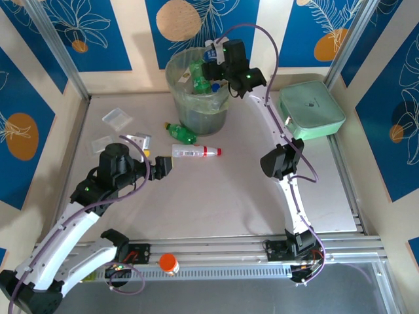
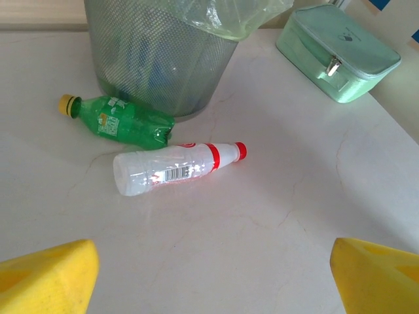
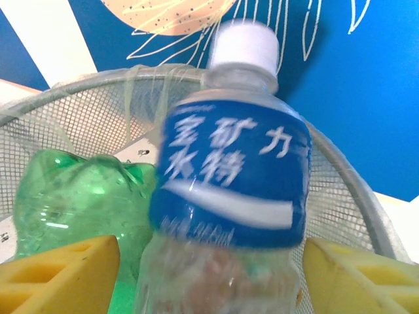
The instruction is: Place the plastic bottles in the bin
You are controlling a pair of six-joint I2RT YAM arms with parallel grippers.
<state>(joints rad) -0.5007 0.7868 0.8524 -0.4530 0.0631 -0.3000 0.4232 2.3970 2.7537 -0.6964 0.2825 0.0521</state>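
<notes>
The table (image 1: pixel 229 196) is read as a clock face in the overhead view, with the arm bases at 6 o'clock. The bin (image 1: pixel 196 108), lined with a clear bag, is stood at 12 o'clock. A mint-green box (image 1: pixel 311 110) is seen at about 2 o'clock, well apart from the bin, and is no part of the job.

The right gripper (image 1: pixel 213 64) is held over the bin's mouth, toward the rim's 1 o'clock side. In the right wrist view its yellow pads (image 3: pixel 59 275) are spread either side of a blue-labelled bottle (image 3: pixel 229 170), white cap upward. A sliver of gap is seen at one pad and the bottle is blurred, so it is judged loose rather than pinched. A binned green bottle (image 3: pixel 78 203) is seen beneath it.

The left gripper (image 1: pixel 162 167) is placed at about 9 o'clock of the table's centre, spread wide with nothing between its pads.

Two bottles are left on the table at the bin's 6 o'clock. A crushed green bottle (image 2: pixel 121 121) lies just beside the bin's base, and a clear red-capped bottle (image 2: pixel 173 170) lies nearer the left gripper.

An orange-capped item (image 1: pixel 169 263) is seen on the near rail; whether it is a bottle cannot be told.

The task is judged well along but unfinished.
</notes>
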